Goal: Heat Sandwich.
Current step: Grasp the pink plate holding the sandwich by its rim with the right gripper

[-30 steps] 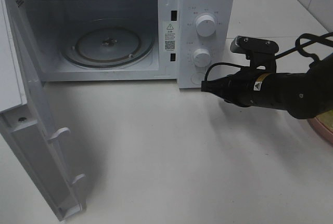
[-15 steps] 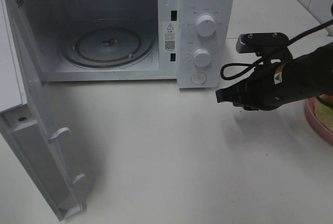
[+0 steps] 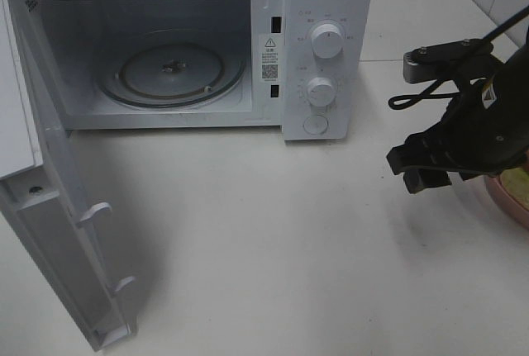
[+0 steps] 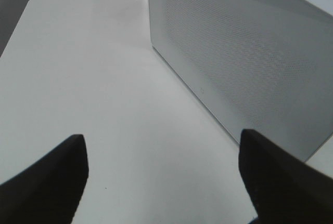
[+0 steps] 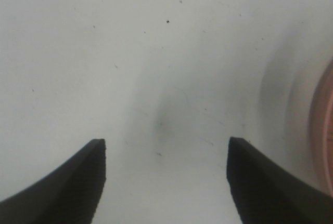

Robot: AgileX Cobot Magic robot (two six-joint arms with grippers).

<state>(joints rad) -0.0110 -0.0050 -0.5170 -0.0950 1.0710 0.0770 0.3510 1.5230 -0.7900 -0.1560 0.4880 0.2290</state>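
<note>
1. Grippers first — the right gripper [image 3: 412, 171] hangs at the right edge of the high view, below and to the right of the microwave's [image 3: 326, 9] two dials [image 3: 327, 40]. Its black fingers [image 5: 67, 182] are spread wide with nothing between them. Its own wrist view shows only speckled white tabletop [image 5: 166, 52] in the gap.
2. At the far right edge of the high view, only a yellowish sliver of the sandwich [image 3: 521, 178] shows. It lies on a pink plate [image 3: 506, 201], mostly hidden behind the right arm and cut off by the frame. The gripper is just to the left of that plate.
3. In its own wrist view, the left gripper [image 4: 162, 182] is also spread wide and holds nothing. It is low over the white table, with a perforated white wall [image 4: 234, 52] in the upper right of that picture.
4. The microwave fills the upper left of the high view. Its door [image 3: 50, 232] is swung open toward the lower left, and the glass turntable [image 3: 173, 71] is in plain sight inside.
</note>
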